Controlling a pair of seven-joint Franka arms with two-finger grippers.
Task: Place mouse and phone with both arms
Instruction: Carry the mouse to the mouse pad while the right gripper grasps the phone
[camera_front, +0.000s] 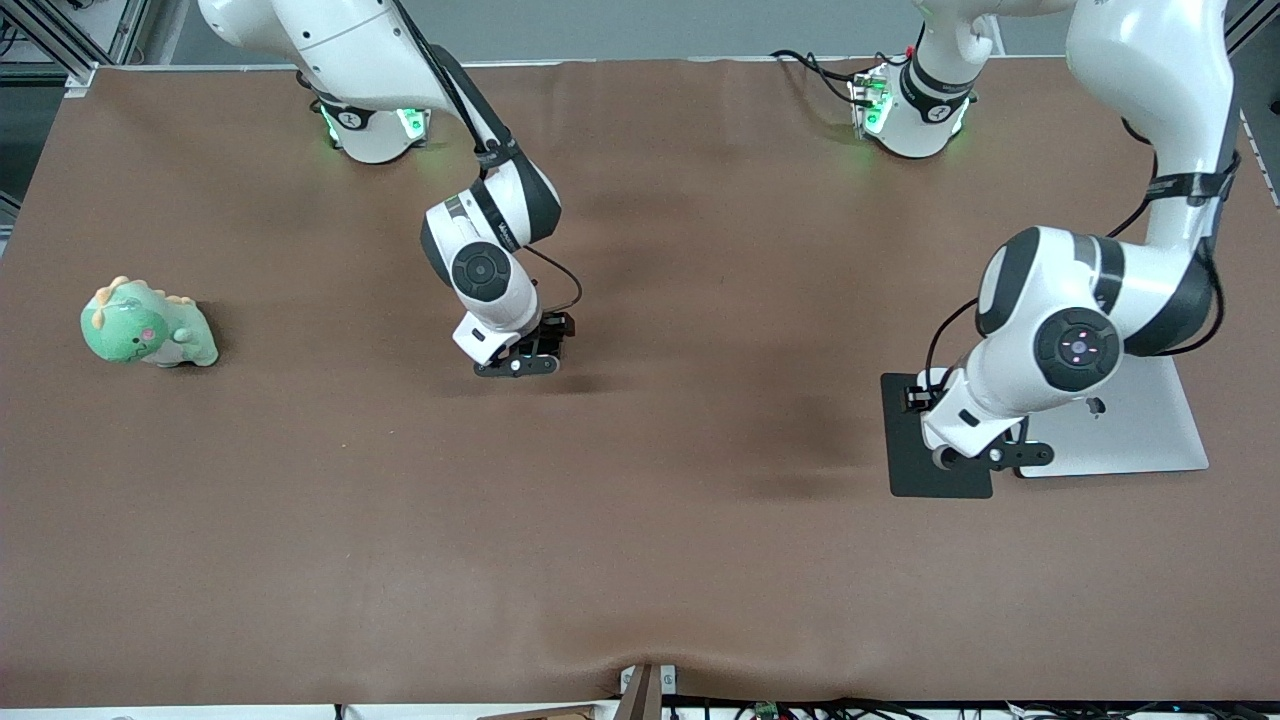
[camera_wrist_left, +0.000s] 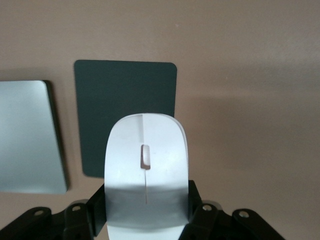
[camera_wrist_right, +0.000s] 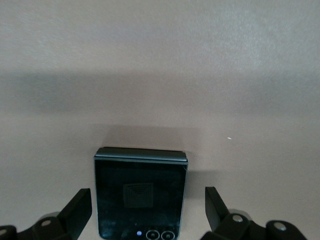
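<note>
In the left wrist view my left gripper (camera_wrist_left: 146, 200) is shut on the white mouse (camera_wrist_left: 146, 150), with a finger on each of its sides. It holds the mouse over the matte black pad (camera_wrist_left: 125, 90). In the front view the left gripper (camera_front: 990, 455) is over that pad (camera_front: 925, 470) and the mouse is hidden under the hand. In the right wrist view the black phone (camera_wrist_right: 140, 192) lies flat on the brown table. My right gripper (camera_wrist_right: 148, 210) is open around it, with a gap on each side. In the front view the right gripper (camera_front: 515, 365) is low at mid-table and the phone is hidden.
A silver flat plate (camera_front: 1130, 430) lies beside the black pad toward the left arm's end; it also shows in the left wrist view (camera_wrist_left: 25, 135). A green plush dinosaur (camera_front: 145, 325) sits toward the right arm's end. The brown table cover (camera_front: 640, 560) has a slight ripple at its front edge.
</note>
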